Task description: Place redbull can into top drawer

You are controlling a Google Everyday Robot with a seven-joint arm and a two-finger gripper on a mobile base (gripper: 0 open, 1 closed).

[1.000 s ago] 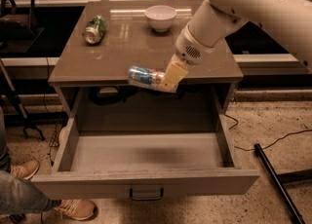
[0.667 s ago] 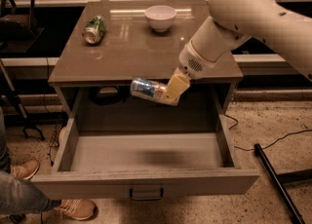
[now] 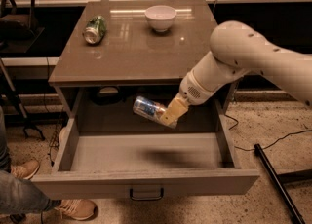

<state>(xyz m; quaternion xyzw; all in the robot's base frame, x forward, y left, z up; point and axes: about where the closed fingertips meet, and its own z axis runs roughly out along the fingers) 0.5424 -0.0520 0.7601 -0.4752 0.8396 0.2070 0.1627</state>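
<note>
The redbull can (image 3: pixel 147 108), slim, silver and blue, lies on its side in my gripper (image 3: pixel 168 114), held in the air above the inside of the open top drawer (image 3: pixel 146 179). The gripper's tan fingers (image 3: pixel 173 111) are shut on the can's right end. The white arm (image 3: pixel 234 60) reaches in from the right, past the cabinet's front edge. The drawer is pulled fully out, its floor bare, with a dark handle (image 3: pixel 146 193) on the front panel.
On the cabinet top (image 3: pixel 131 47) a green can (image 3: pixel 94 28) lies on its side at the back left and a white bowl (image 3: pixel 160 17) stands at the back. A person's shoes and leg (image 3: pixel 22 189) are at the left. A black pole (image 3: pixel 278 184) lies on the floor at the right.
The gripper with the can has moved down from the cabinet's front edge into the space over the drawer. The arm has bent lower.
</note>
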